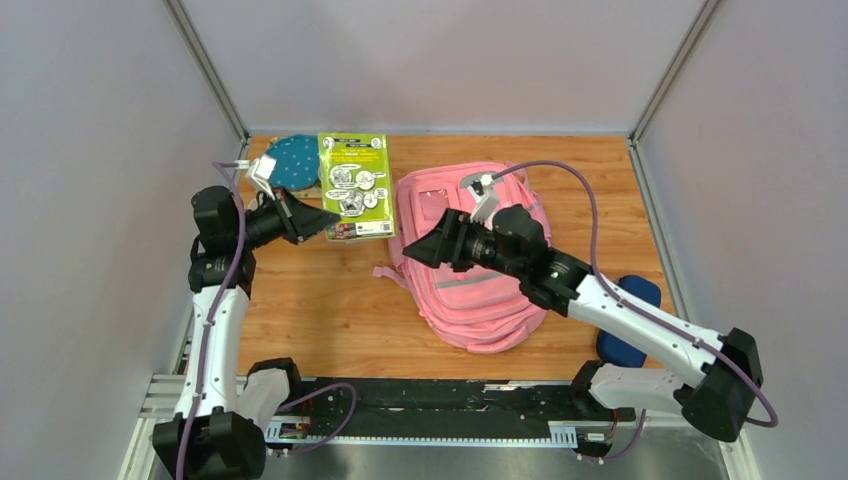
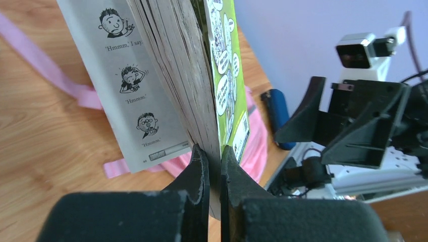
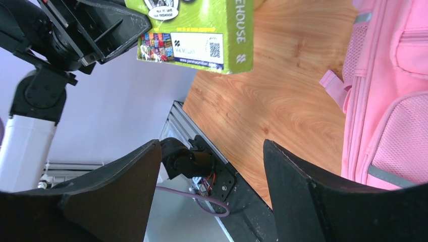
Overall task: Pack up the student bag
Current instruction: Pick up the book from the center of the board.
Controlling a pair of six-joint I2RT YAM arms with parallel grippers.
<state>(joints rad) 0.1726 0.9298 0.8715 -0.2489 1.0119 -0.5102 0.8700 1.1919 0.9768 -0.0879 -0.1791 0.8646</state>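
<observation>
The student bag (image 1: 470, 290) is a large pink backpack lying flat at the table's centre right. A green comic book (image 1: 355, 185) is raised just left of it. My left gripper (image 1: 322, 221) is shut on the book's lower edge. In the left wrist view its fingertips (image 2: 212, 154) pinch the page block (image 2: 176, 75) and green cover (image 2: 224, 75), while loose printed pages hang open to the left. My right gripper (image 1: 410, 250) hovers over the bag's left edge, pointing at the book. Its jaws (image 3: 212, 151) are wide open and hold nothing. The book (image 3: 202, 25) and the bag (image 3: 388, 101) show beyond them.
A small dark blue case (image 1: 630, 320) lies at the right, by the right arm. A teal dotted round item (image 1: 292, 162) sits at the back left, behind the book. A pink strap (image 1: 388, 272) trails from the bag onto the wooden table (image 1: 330, 310). Walls enclose three sides.
</observation>
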